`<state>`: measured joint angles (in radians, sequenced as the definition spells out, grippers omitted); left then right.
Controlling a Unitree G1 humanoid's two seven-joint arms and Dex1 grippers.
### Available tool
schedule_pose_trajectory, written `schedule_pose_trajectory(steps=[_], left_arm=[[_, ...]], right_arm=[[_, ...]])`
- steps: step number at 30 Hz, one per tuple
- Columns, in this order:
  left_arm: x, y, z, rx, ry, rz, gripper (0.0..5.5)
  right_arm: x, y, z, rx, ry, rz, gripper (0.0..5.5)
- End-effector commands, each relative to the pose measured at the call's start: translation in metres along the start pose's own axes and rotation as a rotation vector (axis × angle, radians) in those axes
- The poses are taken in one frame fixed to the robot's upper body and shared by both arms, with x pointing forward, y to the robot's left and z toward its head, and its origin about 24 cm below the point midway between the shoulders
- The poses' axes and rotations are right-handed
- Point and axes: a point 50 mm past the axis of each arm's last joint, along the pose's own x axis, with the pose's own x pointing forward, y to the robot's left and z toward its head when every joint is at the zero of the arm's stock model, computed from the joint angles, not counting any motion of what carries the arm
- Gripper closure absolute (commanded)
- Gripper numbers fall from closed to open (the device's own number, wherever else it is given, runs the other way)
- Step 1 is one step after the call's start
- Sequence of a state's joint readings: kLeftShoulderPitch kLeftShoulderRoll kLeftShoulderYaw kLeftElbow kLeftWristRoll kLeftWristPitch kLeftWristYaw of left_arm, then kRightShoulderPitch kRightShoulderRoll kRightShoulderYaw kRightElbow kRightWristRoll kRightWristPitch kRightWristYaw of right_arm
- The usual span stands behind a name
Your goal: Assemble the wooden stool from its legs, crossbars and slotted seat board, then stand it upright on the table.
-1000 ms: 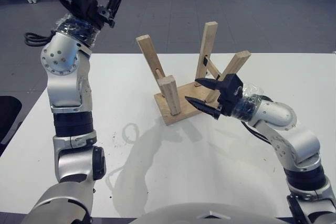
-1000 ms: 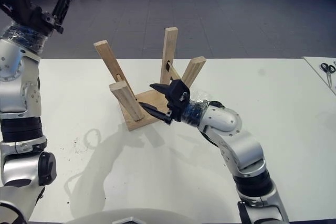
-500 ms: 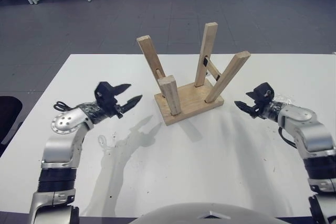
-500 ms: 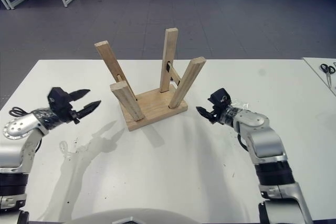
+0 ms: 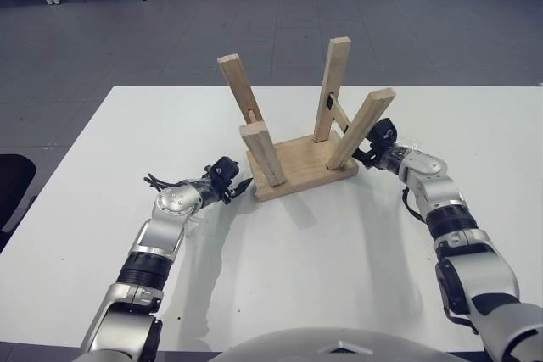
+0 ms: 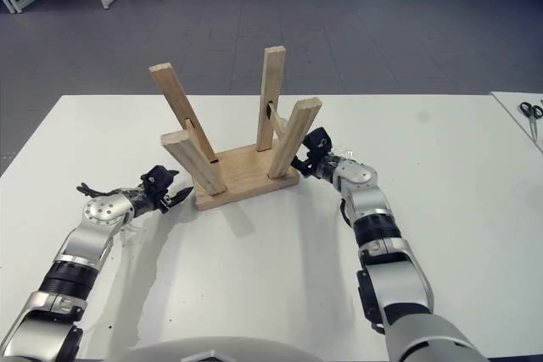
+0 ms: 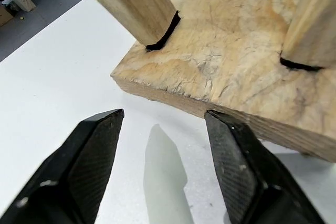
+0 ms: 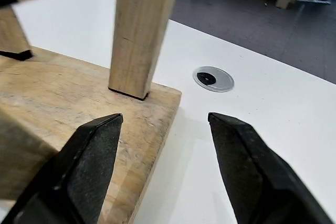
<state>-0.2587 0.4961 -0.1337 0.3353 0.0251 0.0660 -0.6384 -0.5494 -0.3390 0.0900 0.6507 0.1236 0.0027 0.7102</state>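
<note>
Left gripper (image 7: 163, 116): sitting low over the surface (image 5: 339, 252), jaws standing wide apart, holding nothing; pointing at the left near corner of the seat board (image 5: 301, 163). Can't tell whether a tip is touching the edge.
Left fingers (image 7: 94, 150): black tapered wedges, inner pads showing a fine cross-hatched grip texture.
Right gripper (image 8: 165, 117): also gaping wide, gripping nothing; sitting just beside the board's right corner, with that corner showing between the two fingers in the wrist view. Contact not clear.
Right fingers (image 8: 89, 166): same black wedge shape, matte finish.
Stool (image 6: 246, 174): lying upside down mid-surface, seat board resting flat, four legs pointing up.
Seat board detail: rectangular slab of pale wood, grain lines running across the face, rough splintery sawn edge, dark slot outlines ringing each leg base.
Legs (image 5: 333, 82): straight square-section bars of light wood, splaying outward from the board, ends cut flat.
Crossbar (image 5: 339, 112): thin wooden strip running between the two legs on the right side.
Surface detail: white, smooth, matte; a few dark specks lying near the left arm.
Grommet (image 8: 212, 78): round grey cable port sitting flush in the surface beyond the board's right corner.
Scissors (image 6: 532, 110): lying on a neighbouring white top at far right.
</note>
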Motion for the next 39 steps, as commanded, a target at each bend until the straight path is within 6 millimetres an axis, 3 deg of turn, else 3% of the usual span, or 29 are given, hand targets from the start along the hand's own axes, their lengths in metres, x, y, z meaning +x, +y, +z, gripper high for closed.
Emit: schedule_pose_trajectory(steps=[1,4,6,10,15,19,23,24,29,31,35,39], left_arm=[[0.001,0.008,0.005,0.064,-0.032,-0.092,2.61],[-0.023,0.039,0.009,0.147,-0.034,-0.127,2.61],[-0.031,0.049,0.015,0.171,-0.057,-0.181,2.61],[-0.035,0.052,0.031,0.141,-0.161,-0.315,2.61],[-0.044,0.040,0.046,0.073,-0.234,-0.549,2.61],[-0.036,0.027,0.062,0.019,-0.304,-0.616,2.61],[-0.017,0.010,0.065,-0.017,-0.304,-0.659,2.61],[-0.013,0.005,0.064,-0.026,-0.298,-0.670,2.81],[0.003,-0.005,0.060,-0.134,-0.305,-0.676,3.59],[0.001,-0.005,0.058,-0.148,-0.288,-0.703,3.99],[-0.017,-0.005,0.050,-0.220,-0.230,-0.825,4.02],[-0.044,-0.001,0.068,-0.357,-0.270,-0.948,4.09]], right_arm=[[-0.025,0.007,-0.004,-0.058,0.014,0.079,2.48],[-0.056,-0.006,-0.003,-0.121,0.092,0.070,2.48],[-0.068,-0.011,-0.001,-0.133,0.127,0.062,2.48],[-0.082,-0.011,0.002,-0.135,0.172,0.099,2.48],[-0.097,-0.001,0.012,-0.143,0.205,0.250,2.48],[-0.090,0.015,0.024,-0.114,0.150,0.363,2.48],[-0.071,0.025,0.028,-0.085,0.114,0.425,2.48],[-0.066,0.026,0.029,-0.077,0.108,0.435,2.45],[-0.047,0.032,0.023,-0.066,0.102,0.499,3.41],[-0.048,0.035,0.021,-0.062,0.103,0.545,3.89],[-0.061,0.037,0.027,0.006,0.066,0.622,4.23],[-0.089,0.031,0.043,0.209,0.000,0.702,4.29]])
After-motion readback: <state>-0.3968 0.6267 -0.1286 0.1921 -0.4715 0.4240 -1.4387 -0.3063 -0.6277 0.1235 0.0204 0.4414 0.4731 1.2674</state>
